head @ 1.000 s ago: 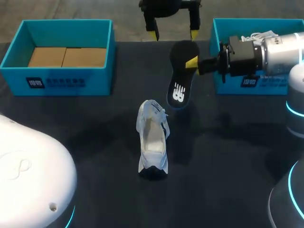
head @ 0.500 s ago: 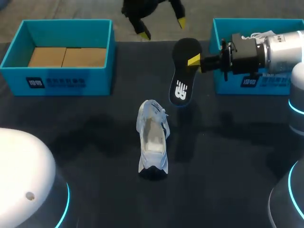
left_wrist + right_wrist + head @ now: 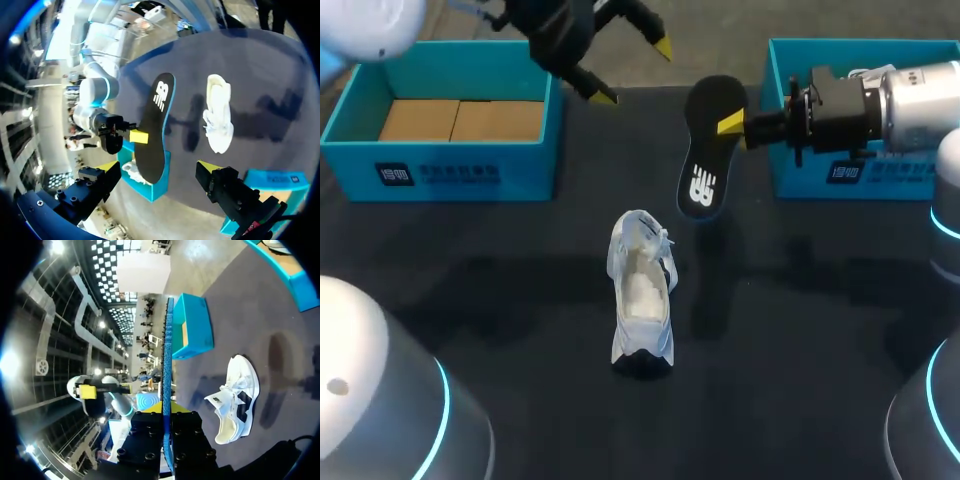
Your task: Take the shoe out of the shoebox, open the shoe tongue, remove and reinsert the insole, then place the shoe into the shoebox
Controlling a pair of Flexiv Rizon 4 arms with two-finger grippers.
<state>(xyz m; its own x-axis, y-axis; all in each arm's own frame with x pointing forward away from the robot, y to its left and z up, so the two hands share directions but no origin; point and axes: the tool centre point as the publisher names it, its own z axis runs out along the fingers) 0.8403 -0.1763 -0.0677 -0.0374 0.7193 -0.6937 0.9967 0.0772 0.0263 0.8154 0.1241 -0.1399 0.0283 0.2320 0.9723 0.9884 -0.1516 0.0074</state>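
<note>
The right tool pinches the black insole above the bench, the left tool hangs spread and empty, and the white shoe lies mid-bench.

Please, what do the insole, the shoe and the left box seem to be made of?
Insole: likely foam under a smooth black top layer. It is thin, and the right wrist view shows a grainy blue underside.
Shoe: the white matte upper is probably textile or synthetic; the weave is too small to tell. It has dark patches.
Left box: probably cardboard, matte teal outside and plain brown on the floor inside.
</note>
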